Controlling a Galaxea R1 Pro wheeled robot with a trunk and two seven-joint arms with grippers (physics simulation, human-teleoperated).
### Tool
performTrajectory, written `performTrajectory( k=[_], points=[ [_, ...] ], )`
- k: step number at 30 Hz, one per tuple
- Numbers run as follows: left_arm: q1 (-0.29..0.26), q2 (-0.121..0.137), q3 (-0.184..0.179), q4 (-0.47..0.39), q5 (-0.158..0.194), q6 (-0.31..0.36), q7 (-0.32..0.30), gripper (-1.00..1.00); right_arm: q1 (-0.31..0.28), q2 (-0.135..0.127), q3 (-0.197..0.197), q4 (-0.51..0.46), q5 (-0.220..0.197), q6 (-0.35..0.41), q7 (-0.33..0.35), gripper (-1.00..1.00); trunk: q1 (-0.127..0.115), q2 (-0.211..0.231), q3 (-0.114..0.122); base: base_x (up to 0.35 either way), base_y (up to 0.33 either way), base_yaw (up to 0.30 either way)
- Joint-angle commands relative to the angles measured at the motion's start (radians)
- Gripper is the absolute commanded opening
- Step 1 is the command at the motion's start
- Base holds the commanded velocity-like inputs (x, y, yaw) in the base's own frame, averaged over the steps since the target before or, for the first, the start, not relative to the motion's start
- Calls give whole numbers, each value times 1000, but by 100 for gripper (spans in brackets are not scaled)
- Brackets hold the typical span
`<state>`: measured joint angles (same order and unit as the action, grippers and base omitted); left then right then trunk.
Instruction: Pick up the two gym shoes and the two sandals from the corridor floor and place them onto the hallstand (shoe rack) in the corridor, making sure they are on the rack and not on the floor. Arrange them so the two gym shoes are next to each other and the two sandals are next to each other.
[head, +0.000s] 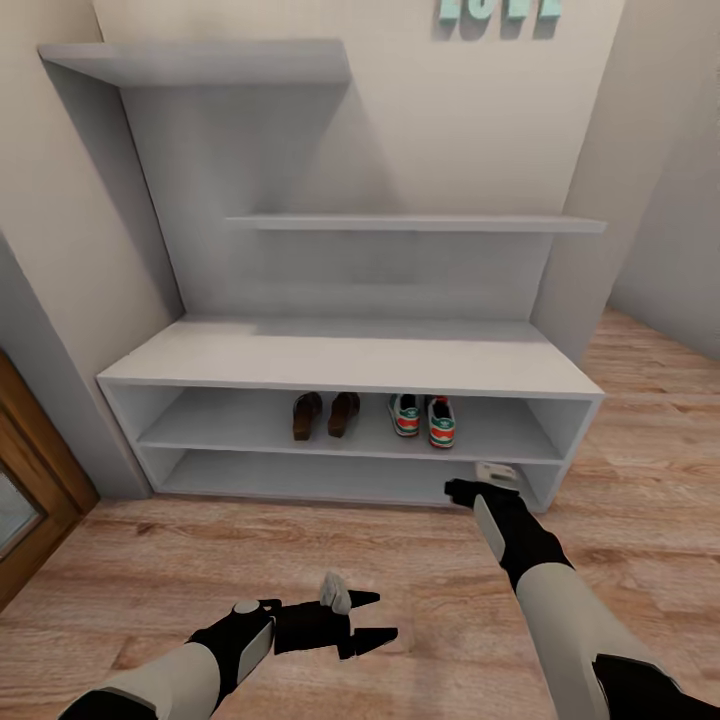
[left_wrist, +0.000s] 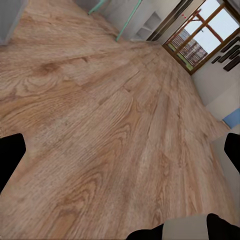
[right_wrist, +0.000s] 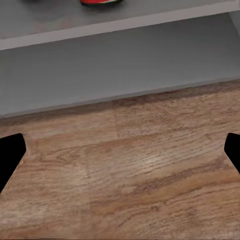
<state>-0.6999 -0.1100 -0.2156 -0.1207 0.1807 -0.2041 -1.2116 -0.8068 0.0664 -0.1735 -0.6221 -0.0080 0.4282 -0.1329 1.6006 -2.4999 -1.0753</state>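
Light grey hallstand with low two-tier open base, tall back panel and two staggered upper shelves stands against the wall, straight ahead in head view. All four shoes sit on the middle tier of the base, none on the floor. Pair of dark reddish-brown leather sandals is left of centre, side by side, just apart. Pair of white lace-up gym shoes with green stripes and red-orange heels is right of them, also side by side, heels facing out. Small gap between the two pairs.

Right gripper is low, near the rack's bottom tier at its right end, over the warm brown wood-plank corridor floor. Right wrist view: fingers spread wide, nothing between them, red sole edge of a gym shoe just visible on the tier above.

Left gripper hovers over the floor well short of the rack, fingers released, holding nothing.
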Motion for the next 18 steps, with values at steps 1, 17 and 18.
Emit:
performTrajectory(
  k=[1,17,18],
  points=[
    [-1,1,-9,1,8,-6,-1,100,0,1,-4,2,-1,5,24,100,-1,0,3,0,0,0],
    [-1,24,-2,-2,9,-5,-5,100,0,0,-8,249,-2,-151,351,100,-62,112,53,0,0,0],
    [-1,27,-2,-2,9,-5,-5,100,0,-1,-8,262,-1,-166,354,100,-66,119,56,0,0,0]
  ],
)
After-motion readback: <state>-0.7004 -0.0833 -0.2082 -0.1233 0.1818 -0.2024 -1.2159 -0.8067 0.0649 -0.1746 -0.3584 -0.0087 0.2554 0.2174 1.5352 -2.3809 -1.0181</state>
